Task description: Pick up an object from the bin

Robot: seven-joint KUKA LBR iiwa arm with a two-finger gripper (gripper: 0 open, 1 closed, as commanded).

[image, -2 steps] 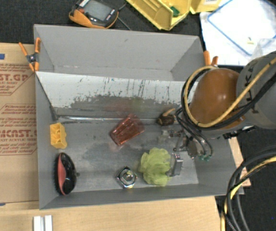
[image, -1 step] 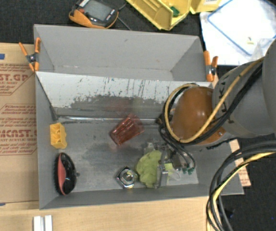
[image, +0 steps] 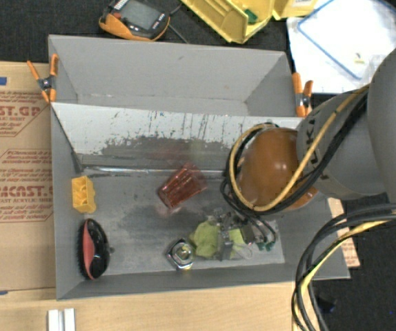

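Camera view: your gripper (image: 243, 232), grip state not discernible, hangs low over the yellow-green lump (image: 205, 238) at the lower right of the bin (image: 163, 67), so the grasp seems in hand and next calls for closing and lifting; you count one lump, one yellow block (image: 83, 193), one reddish block (image: 181, 187), one silver fitting (image: 181, 253), one black-and-red brush (image: 93, 248).
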